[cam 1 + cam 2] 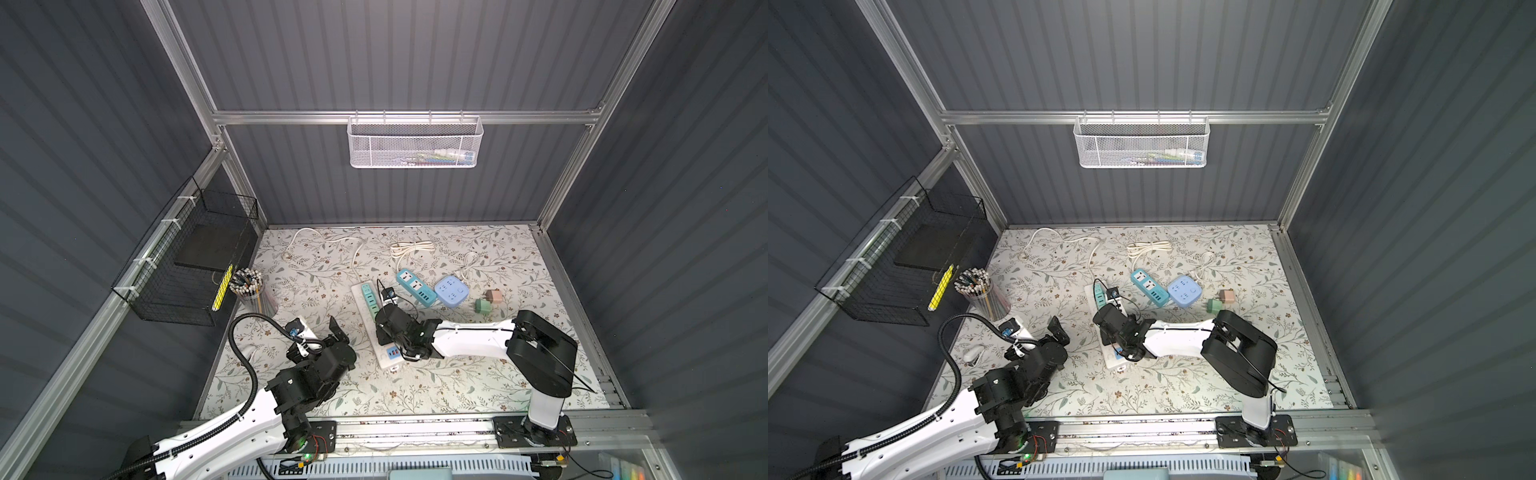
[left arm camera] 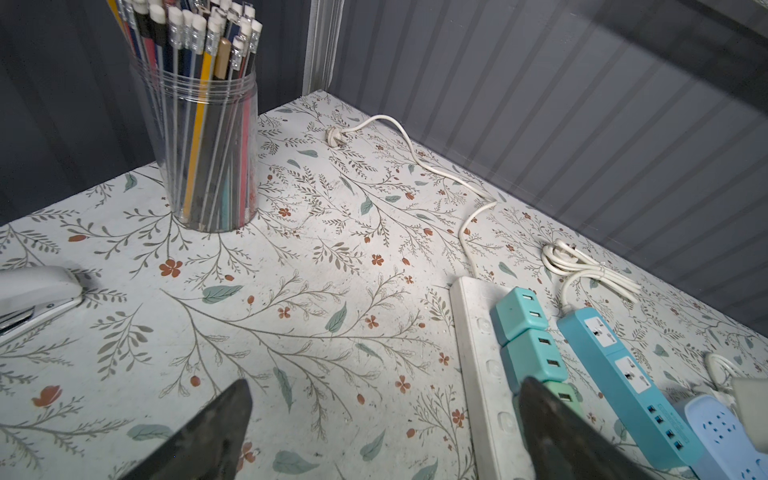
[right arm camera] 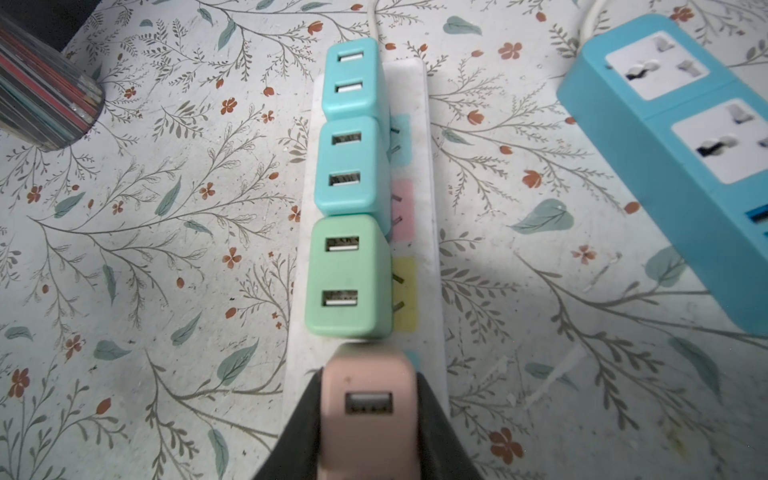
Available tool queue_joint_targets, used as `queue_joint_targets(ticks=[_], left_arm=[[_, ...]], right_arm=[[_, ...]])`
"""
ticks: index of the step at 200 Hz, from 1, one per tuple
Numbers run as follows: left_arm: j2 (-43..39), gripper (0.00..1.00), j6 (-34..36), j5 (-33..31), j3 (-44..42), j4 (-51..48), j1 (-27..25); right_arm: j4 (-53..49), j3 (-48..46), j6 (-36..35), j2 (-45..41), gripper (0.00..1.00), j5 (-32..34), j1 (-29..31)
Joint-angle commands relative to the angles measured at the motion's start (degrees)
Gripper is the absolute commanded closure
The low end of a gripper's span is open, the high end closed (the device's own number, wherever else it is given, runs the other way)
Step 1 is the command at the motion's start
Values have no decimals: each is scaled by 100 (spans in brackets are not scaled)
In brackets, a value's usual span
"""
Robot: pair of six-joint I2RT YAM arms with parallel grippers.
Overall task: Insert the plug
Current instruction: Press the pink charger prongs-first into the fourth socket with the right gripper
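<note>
Pencil cup (image 1: 253,291): 10 o'clock from the left gripper (image 2: 384,428) in both top views.
Left gripper: jaws spread wide, nothing between them.
White power strip (image 3: 428,199): three plugs in a row.
Right gripper (image 3: 368,384): clenched on pink plug (image 3: 365,440), over the strip, just beside green plug (image 3: 349,278). Only the right wrist view shows this; the top views hide it.
Blue strip (image 1: 415,287): 1 o'clock from right gripper.
</note>
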Motion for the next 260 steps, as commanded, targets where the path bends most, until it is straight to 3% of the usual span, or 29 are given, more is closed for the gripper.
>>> queue_joint_targets(ticks=[1, 107, 197, 260], left_arm=[[11, 0, 76, -99, -9, 24, 29], [-38, 0, 242, 48, -26, 250, 38], [263, 0, 131, 96, 90, 206, 55], [168, 0, 90, 79, 108, 73, 62]], right_arm=[[-352, 137, -8, 130, 79, 219, 51], [-1009, 713, 33, 854, 77, 840, 336], [-960, 663, 172, 1196, 77, 700, 351], [-951, 749, 40, 901, 67, 555, 346]])
